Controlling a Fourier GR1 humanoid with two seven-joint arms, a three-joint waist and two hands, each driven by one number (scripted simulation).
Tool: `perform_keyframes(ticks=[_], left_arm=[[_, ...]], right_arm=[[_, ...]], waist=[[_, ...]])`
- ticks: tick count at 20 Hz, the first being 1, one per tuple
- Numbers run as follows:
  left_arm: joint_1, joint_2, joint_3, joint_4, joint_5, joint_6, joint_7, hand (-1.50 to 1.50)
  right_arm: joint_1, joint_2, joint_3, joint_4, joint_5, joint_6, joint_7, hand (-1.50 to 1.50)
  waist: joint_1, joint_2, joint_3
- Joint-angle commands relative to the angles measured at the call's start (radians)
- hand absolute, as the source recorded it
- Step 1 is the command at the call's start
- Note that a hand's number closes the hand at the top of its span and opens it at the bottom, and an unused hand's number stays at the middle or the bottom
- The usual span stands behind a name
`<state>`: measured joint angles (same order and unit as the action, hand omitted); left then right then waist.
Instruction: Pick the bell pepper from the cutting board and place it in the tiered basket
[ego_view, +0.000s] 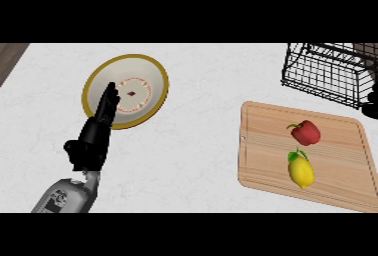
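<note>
Two fruits on the board (258, 150): pepper (305, 132) toward the far side, lemon (300, 171) just beside it, nearer. Basket (325, 75) beyond the board's far right corner. Left hand (94, 135) over the plate (125, 91), fingers straight, holding nothing. Right hand partly visible at the right edge. Risks: a grasp could nudge the lemon, or the pepper could catch the wire rim on placement.
</note>
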<state>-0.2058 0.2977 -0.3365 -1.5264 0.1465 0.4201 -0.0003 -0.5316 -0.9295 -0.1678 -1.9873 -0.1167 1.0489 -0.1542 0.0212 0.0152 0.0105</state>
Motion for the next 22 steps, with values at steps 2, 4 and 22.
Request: perform_keyframes(ticks=[2, 4, 22], left_arm=[[0.02, 0.003, -0.002, -0.007, -0.008, -0.002, 0.003, 0.0], [-0.032, -0.032, -0.01, 0.017, -0.014, 0.007, 0.008, 0.0], [0.03, -0.063, -0.029, 0.013, -0.063, 0.011, -0.014, 0.0]], right_arm=[[0.093, 0.019, 0.026, -0.112, 0.18, 0.093, -0.218, -1.5], [0.096, -0.022, 0.066, -0.095, 0.241, 0.082, -0.238, -1.5], [0.321, -0.223, 0.327, 0.324, 0.87, -0.721, -0.808, -1.5]], waist=[[-0.003, -0.004, -0.001], [0.0, 0.005, -0.002], [0.009, -0.005, -0.009]])
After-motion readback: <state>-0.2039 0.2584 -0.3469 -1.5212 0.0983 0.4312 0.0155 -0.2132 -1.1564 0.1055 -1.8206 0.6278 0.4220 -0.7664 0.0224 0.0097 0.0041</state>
